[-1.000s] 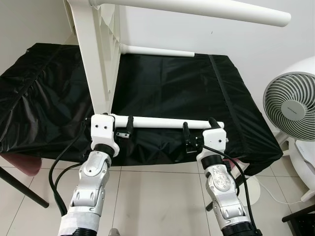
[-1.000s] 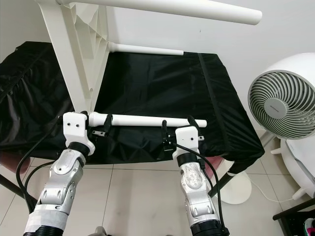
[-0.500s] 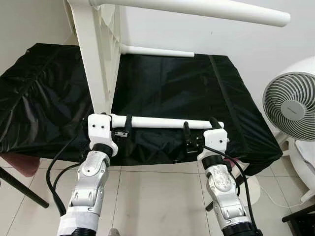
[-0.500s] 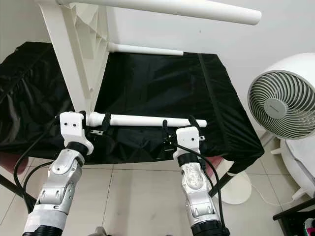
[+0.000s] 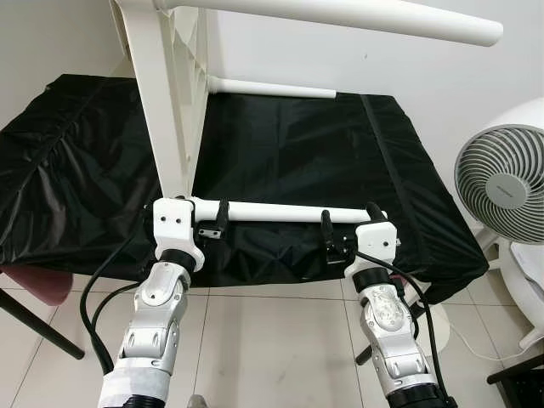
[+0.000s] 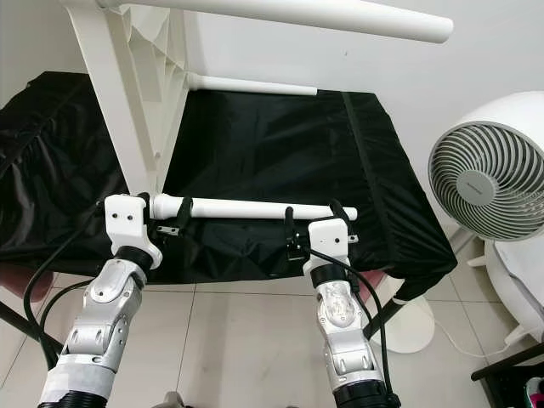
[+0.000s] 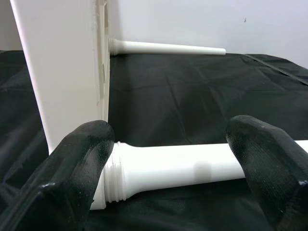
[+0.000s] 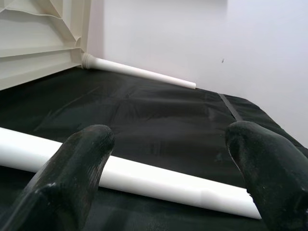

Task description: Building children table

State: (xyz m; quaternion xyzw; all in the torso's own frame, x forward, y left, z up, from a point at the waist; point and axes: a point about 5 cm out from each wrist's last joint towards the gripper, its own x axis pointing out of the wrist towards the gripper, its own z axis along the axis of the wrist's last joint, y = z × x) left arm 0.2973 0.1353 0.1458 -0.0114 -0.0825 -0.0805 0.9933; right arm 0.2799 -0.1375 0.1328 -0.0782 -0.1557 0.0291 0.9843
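A white table top (image 5: 166,93) stands on its edge on the black cloth (image 5: 323,144), with one leg (image 5: 340,15) fixed up high and another (image 5: 272,87) at the back. A white leg (image 5: 280,212) lies along the cloth's front edge, its threaded end (image 7: 113,173) fitted to the table top. My left gripper (image 5: 197,214) is open at that threaded end, its fingers (image 7: 82,163) spread along the leg. At the narrow end, my right gripper (image 5: 348,219) is open too, its fingers (image 8: 79,154) spread along the leg (image 8: 144,180). Neither clamps it.
A white standing fan (image 5: 506,178) is close on the right, beside the cloth-covered surface. A white wall runs behind. Below the front edge is tiled floor (image 5: 263,340), with a pink item (image 5: 38,285) and a dark slanted rod (image 5: 34,323) at the left.
My right gripper has slid slightly right, toward the leg's narrow end. The left gripper and the front leg stay about where they were.
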